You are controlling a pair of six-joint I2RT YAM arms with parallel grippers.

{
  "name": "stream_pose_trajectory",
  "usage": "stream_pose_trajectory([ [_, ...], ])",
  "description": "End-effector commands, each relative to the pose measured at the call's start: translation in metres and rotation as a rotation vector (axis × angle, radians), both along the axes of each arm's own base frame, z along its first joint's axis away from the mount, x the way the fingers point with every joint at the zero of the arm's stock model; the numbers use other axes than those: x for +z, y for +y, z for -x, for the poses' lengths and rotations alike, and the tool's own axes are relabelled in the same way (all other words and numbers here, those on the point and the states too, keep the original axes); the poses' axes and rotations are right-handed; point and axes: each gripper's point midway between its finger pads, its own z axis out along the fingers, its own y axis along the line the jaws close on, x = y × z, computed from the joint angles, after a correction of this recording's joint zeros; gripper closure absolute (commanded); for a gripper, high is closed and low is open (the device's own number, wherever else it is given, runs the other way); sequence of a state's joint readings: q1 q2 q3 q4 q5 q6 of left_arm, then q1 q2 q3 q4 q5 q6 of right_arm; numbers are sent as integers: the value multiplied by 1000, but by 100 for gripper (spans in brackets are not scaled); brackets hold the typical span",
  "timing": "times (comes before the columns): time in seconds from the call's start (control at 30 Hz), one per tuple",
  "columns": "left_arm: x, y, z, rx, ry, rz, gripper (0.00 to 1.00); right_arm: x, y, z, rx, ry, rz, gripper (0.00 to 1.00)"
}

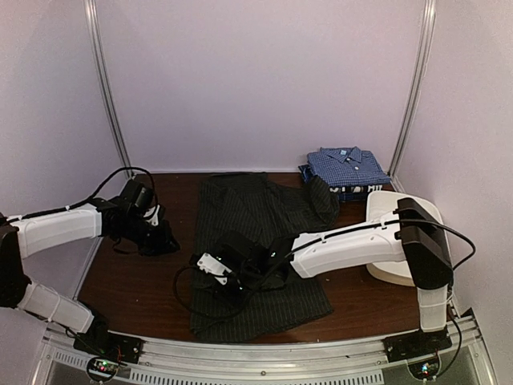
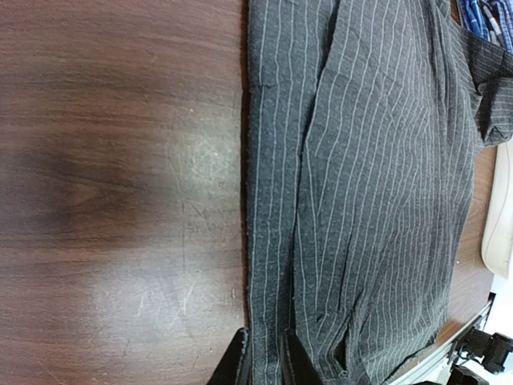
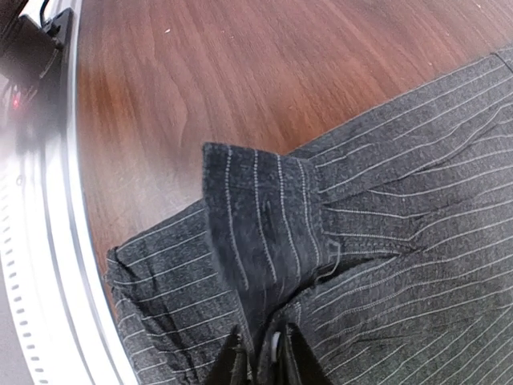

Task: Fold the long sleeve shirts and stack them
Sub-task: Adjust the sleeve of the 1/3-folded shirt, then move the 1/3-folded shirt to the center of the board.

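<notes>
The dark charcoal pinstriped shirt [image 1: 256, 233] lies spread out in the middle of the table; it also shows in the left wrist view [image 2: 377, 184]. My right gripper [image 1: 218, 269] is over its near left part, shut on the shirt's sleeve cuff [image 3: 256, 233], which hangs folded from the gripper [image 3: 264, 365]. My left gripper [image 1: 164, 238] hovers over bare table just left of the shirt's edge, its fingers [image 2: 238, 365] close together with nothing held. The blue checked shirt [image 1: 346, 164] lies folded at the back right on top of a folded navy one [image 1: 353, 192].
A white oblong tub [image 1: 393, 210] stands at the right edge, partly behind my right arm; it also shows in the left wrist view [image 2: 501, 216]. The metal rail [image 3: 44, 241] runs along the near table edge. Bare wood [image 2: 120, 184] lies left of the shirt.
</notes>
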State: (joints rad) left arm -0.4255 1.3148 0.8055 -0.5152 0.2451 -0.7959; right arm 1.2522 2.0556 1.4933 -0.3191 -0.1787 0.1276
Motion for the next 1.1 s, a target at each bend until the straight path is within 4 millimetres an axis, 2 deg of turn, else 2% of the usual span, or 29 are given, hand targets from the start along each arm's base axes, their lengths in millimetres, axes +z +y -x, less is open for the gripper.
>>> stream_pose_trajectory([
  [0.0,-8,-12,0,-51,-2,66,85,13,9,10,33,32,-40,75],
  [0.17,-24,-21,5,-89,41,107,83,50,6,-2,-5,43,-139,46],
  [0.23,-32,-24,7,-105,59,107,82,70,-2,-17,-45,49,-195,40],
  [0.33,-41,-26,8,-126,83,108,76,84,-15,-44,-139,56,-250,39],
  [0.53,-58,-27,10,-142,128,88,72,79,-52,-86,-320,108,-306,45],
  [0.97,-77,-49,14,-187,199,106,73,71,-119,-135,-530,112,-368,45],
  [1.07,-81,-50,15,-183,212,103,83,72,-133,-145,-569,112,-382,45],
])
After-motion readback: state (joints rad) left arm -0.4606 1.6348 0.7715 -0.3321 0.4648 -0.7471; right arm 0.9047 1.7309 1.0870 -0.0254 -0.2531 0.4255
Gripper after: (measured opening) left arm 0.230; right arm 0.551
